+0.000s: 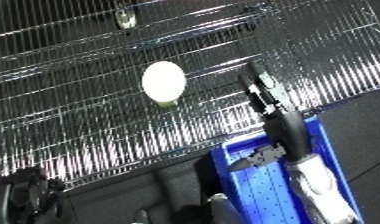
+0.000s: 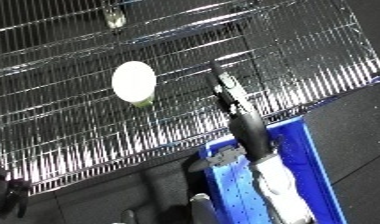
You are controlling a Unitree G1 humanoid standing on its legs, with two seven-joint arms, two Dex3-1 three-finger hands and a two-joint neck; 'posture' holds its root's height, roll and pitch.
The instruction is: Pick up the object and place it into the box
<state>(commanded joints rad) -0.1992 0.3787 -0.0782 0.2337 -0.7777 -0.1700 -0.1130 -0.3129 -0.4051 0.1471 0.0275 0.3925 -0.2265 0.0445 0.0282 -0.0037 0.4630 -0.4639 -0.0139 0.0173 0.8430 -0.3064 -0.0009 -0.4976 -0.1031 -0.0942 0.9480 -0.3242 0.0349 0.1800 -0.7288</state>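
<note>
A white round object [image 1: 163, 81] with a green edge at its bottom lies on the wire shelf [image 1: 71, 115]. My right hand [image 1: 277, 120] reaches up from the lower right over the shelf's front edge. Its fingers [image 1: 256, 86] are stretched out straight and hold nothing. The hand is to the right of the object and apart from it. The blue bin [image 1: 257, 195] stands below the shelf at the lower right, under my right forearm [image 1: 314, 180]. A dark shape at the lower left looks like my left hand [image 1: 23, 194], low and far from the object.
The wire shelf fills most of the view and slopes across it, with its front rim [image 1: 169, 155] just above the bin. A small pale item [image 1: 124, 19] sits at the shelf's far top. Dark floor [image 1: 124, 200] lies left of the bin.
</note>
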